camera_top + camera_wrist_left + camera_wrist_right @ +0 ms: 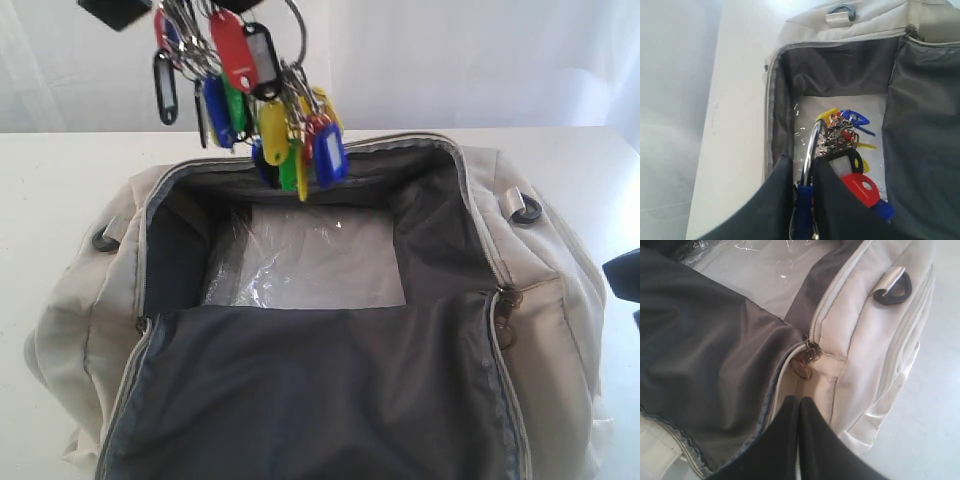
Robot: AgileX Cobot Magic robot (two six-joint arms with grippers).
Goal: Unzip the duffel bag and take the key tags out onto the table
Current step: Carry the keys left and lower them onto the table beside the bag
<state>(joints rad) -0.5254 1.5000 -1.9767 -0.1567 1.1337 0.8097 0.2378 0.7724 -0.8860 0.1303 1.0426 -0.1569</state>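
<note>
Aloft, left claw pinches key tags over the open duffel bag; right claw pressed together.

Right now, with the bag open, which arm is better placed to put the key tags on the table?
Left. The left gripper holds the key tags above the open duffel bag, with the table off to its side. The right gripper is shut and empty, low at the bag's side.
</note>
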